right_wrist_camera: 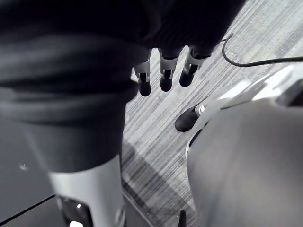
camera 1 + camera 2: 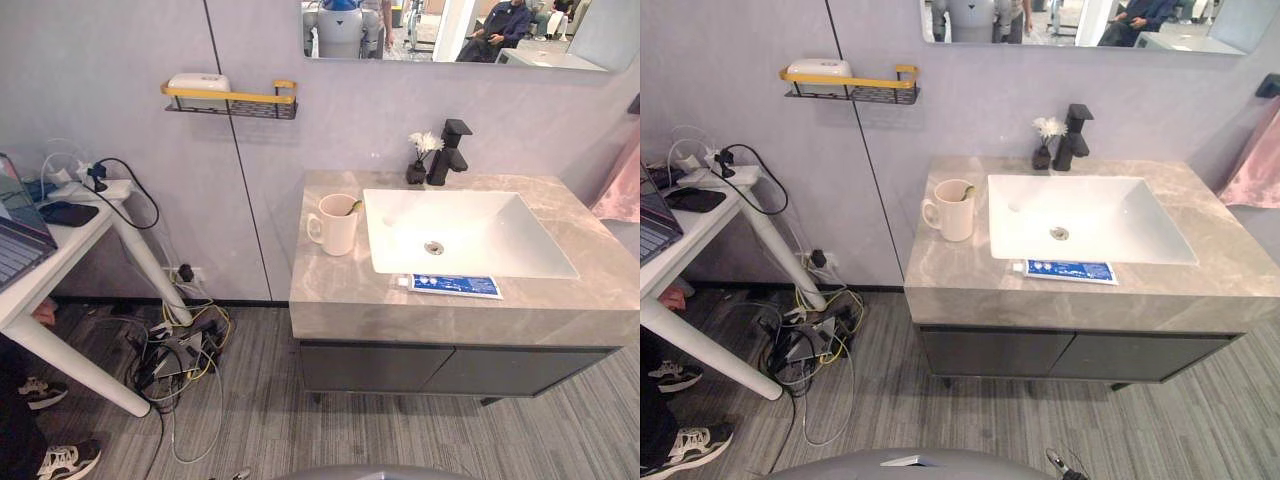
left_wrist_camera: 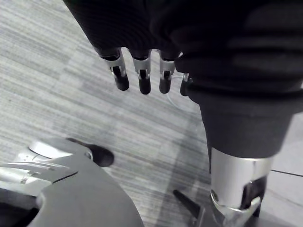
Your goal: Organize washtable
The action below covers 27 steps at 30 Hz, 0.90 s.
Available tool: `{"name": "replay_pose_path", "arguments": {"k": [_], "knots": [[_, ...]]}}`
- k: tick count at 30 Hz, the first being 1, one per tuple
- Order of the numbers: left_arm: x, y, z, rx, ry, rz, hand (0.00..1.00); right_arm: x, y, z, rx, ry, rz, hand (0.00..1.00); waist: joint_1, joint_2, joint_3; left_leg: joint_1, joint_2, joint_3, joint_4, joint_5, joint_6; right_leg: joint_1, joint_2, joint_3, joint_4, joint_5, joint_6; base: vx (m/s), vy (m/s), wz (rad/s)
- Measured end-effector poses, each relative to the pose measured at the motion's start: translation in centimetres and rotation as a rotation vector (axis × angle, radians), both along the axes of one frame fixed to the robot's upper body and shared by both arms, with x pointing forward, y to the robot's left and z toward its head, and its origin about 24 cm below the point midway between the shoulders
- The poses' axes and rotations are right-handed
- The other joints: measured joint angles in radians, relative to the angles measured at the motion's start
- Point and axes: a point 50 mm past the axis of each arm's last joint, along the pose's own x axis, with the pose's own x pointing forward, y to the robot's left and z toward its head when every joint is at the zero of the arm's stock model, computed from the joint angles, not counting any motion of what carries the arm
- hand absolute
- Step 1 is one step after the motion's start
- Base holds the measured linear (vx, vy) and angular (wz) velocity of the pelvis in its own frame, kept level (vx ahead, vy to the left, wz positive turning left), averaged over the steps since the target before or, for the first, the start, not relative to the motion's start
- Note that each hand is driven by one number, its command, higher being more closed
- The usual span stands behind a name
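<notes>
The grey marble washtable (image 2: 340,292) holds a white basin (image 2: 398,222). A cream cup (image 2: 337,224) with a toothbrush (image 2: 354,207) in it stands left of the basin. A blue and white toothpaste tube (image 2: 450,285) lies flat on the counter in front of the basin. Behind the basin stand a black faucet (image 2: 449,152) and a small dark vase with a white flower (image 2: 418,165). My left hand (image 3: 142,75) hangs over the grey floor, fingers straight, holding nothing. My right hand (image 1: 163,73) hangs likewise, open and apart from the washtable.
A yellow-railed wall shelf (image 2: 232,100) carries a white box (image 2: 198,86). A white desk (image 2: 60,250) with a laptop stands at the left, above a tangle of cables (image 2: 180,350). A person's shoes (image 2: 60,460) show at lower left. A pink towel (image 2: 620,185) hangs at the right.
</notes>
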Motion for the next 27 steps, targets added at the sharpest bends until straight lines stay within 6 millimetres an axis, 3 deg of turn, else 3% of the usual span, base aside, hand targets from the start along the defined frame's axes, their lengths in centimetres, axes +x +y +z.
{"name": "replay_pose_path", "arguments": {"k": [9,11,12,14,16,18,19,20,22,23,24,25,27], "knots": [[0.3,-0.1,0.0,-0.006,-0.002,-0.04,0.0,-0.3,-0.2,0.0,0.0,0.003,-0.037,0.0,-0.002,0.002,0.002,0.007,0.02,0.002,-0.019,0.016,-0.005,-0.012,0.015,0.002,0.001,0.001,-0.002,0.04,-0.031,-0.02],[0.5,-0.3,-0.1,-0.009,-0.003,-0.063,0.0,0.6,-0.3,0.1,-0.003,-0.02,-0.038,0.0,-0.003,0.005,0.017,-0.032,0.021,0.016,0.03,-0.009,-0.001,-0.066,0.012,0.019,0.074,-0.031,0.0,0.02,0.032,-0.19],[1.2,-0.3,0.0,-0.008,-0.018,-0.078,0.0,1.8,-0.3,0.2,-0.003,-0.049,-0.039,0.0,-0.004,0.014,0.034,-0.073,0.019,0.029,0.09,-0.037,0.003,-0.132,0.004,0.037,0.183,-0.077,-0.001,-0.04,0.07,-0.27],[1.9,-0.1,0.1,-0.003,-0.037,-0.076,0.0,3.1,-0.2,0.3,-0.002,-0.08,-0.04,0.0,-0.005,0.005,0.088,-0.089,0.008,0.038,0.148,-0.065,0.008,-0.179,-0.015,0.057,0.292,-0.128,0.004,-0.06,0.075,-0.13],[1.9,0.1,0.2,-0.004,-0.044,-0.053,0.0,2.5,-0.3,0.2,-0.001,-0.071,-0.069,0.0,-0.006,0.013,0.097,-0.095,0.008,0.037,0.156,-0.073,0.014,-0.187,-0.023,0.057,0.316,-0.139,0.002,-0.01,0.041,0.05],[1.6,-0.1,0.1,-0.011,-0.044,-0.025,0.0,1.4,-0.5,0.2,-0.001,-0.054,-0.123,0.0,-0.002,0.022,0.092,-0.082,0.021,0.037,0.158,-0.071,0.014,-0.212,-0.04,0.04,0.393,-0.173,-0.052,0.07,0.018,0.02],[1.5,-0.1,0.1,-0.013,-0.044,-0.012,0.0,1.1,-0.6,0.2,-0.001,-0.05,-0.146,0.0,-0.002,0.023,0.09,-0.083,0.024,0.035,0.16,-0.071,0.014,-0.217,-0.056,0.033,0.417,-0.177,-0.057,0.09,0.044,0.03],[1.3,-0.1,0.1,-0.017,-0.043,0.01,0.0,0.6,-0.7,0.1,-0.003,-0.044,-0.184,0.0,-0.001,0.023,0.087,-0.082,0.031,0.034,0.162,-0.075,0.007,-0.224,-0.088,0.039,0.442,-0.176,-0.056,0.08,0.031,0.0],[1.1,-0.1,0.1,-0.02,-0.043,0.021,0.0,0.3,-0.7,0.1,0.0,-0.041,-0.212,0.0,-0.002,0.02,0.083,-0.083,0.049,0.033,0.168,-0.08,-0.017,-0.224,-0.104,0.066,0.433,-0.16,-0.029,0.07,-0.054,-0.05],[1.0,0.2,0.1,-0.02,-0.041,0.032,0.0,0.3,-0.5,0.1,0.008,-0.038,-0.215,0.0,-0.002,0.002,0.071,-0.088,0.061,0.033,0.164,-0.08,-0.039,-0.213,-0.107,0.081,0.395,-0.14,0.03,0.03,-0.239,-0.05],[0.9,0.4,0.1,-0.02,-0.04,0.047,0.0,0.4,-0.4,0.0,0.018,-0.035,-0.213,0.0,-0.002,-0.001,0.069,-0.086,0.074,0.029,0.155,-0.074,-0.06,-0.19,-0.1,0.066,0.357,-0.161,0.064,0.0,-0.339,-0.03],[0.9,0.6,0.1,-0.016,-0.043,0.065,0.0,0.5,-0.4,0.0,0.018,-0.037,-0.211,0.0,-0.005,-0.006,0.063,-0.082,0.098,0.024,0.138,-0.066,-0.08,-0.164,-0.077,0.039,0.313,-0.18,0.063,-0.02,-0.341,0.05],[0.8,0.2,0.0,-0.031,-0.04,0.093,0.0,1.0,-1.1,0.2,0.002,-0.049,-0.204,0.0,-0.018,0.027,0.058,-0.074,0.15,-0.004,0.116,-0.048,-0.111,-0.143,-0.028,0.002,0.301,-0.183,0.049,-0.04,-0.304,0.32]]}}
